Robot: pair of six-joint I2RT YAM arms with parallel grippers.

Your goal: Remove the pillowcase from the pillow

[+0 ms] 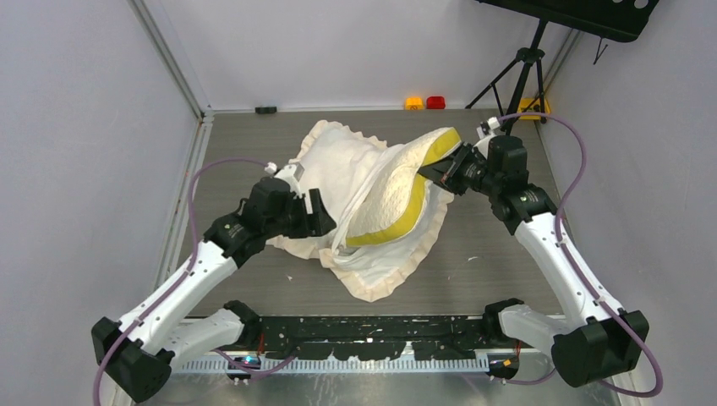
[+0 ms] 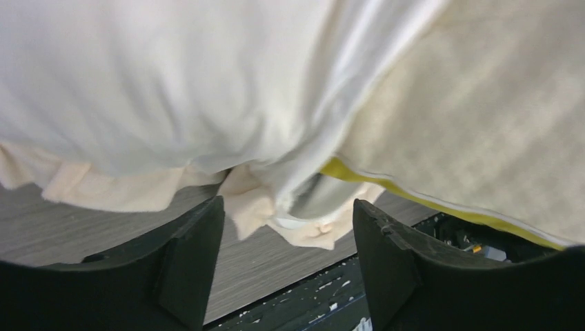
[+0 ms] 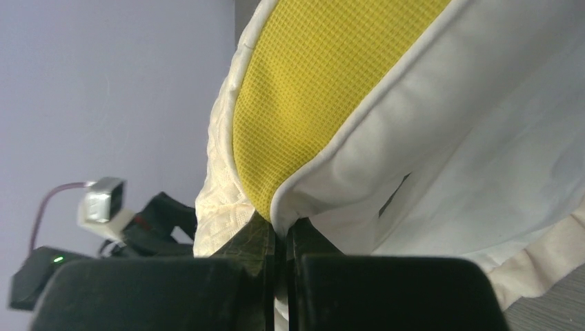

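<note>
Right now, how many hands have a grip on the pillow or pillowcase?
1. The right hand is shut on the pillow at its raised far corner. The left hand is open at the frilled edge of the pillowcase, gripping nothing.

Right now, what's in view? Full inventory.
pillowcase: 1, cream-white with frilled edge, table centre, partly around pillow
pillow: 1, pale yellow with brighter yellow band, partly out of pillowcase, right end raised
table: 1, grey wood-grain, under everything
orange block: 1, orange, far edge
red block: 1, red, beside orange block
tripod: 1, black, far right corner
left gripper: 1, black, open, at pillowcase's left side
right gripper: 1, black, shut on pillow's raised corner
</note>
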